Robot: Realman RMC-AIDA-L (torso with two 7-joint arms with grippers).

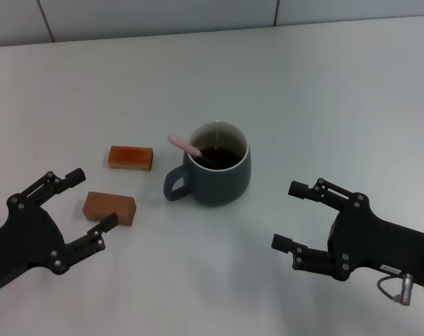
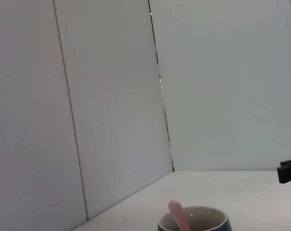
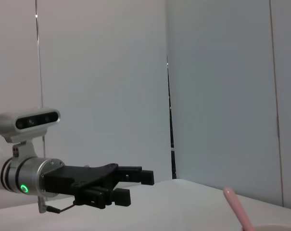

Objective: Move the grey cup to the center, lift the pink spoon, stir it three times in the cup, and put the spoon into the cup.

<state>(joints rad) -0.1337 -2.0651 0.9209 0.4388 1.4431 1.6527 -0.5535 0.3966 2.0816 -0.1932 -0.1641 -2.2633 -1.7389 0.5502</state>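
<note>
Both pincers sit closest to the head camera, low at the near edge of the desk (image 1: 324, 84), and neither one holds or touches anything. Left pincer (image 1: 85, 201) stands wide open, its 2 fingers spread with 1 tip just beside the nearer orange-brown block (image 1: 110, 207) but apart from it; right pincer (image 1: 292, 215) is likewise spread wide and empty, well apart from the grey cup (image 1: 215, 168) on its handle-free side. Taking that cup as the landmark, it stands upright between the 2 pincers and a little beyond them, its loop handle turned toward the left pincer, dark liquid inside. Already in the cup is the pink spoon (image 1: 187, 147), bowl sunk in the liquid and pink handle leaning out over the rim on the left pincer's side, so the task looks finished or all but finished. A second orange-brown block (image 1: 131, 157) lies further from the robot than the first, near the cup's handle side. From here the risks are small, I judge: a careless sweep of the left arm could knock the nearer block or clip the protruding spoon handle, tipping the spoon out or slopping liquid over the rim, and a right arm swinging inward could shove the cup off its central spot.
</note>
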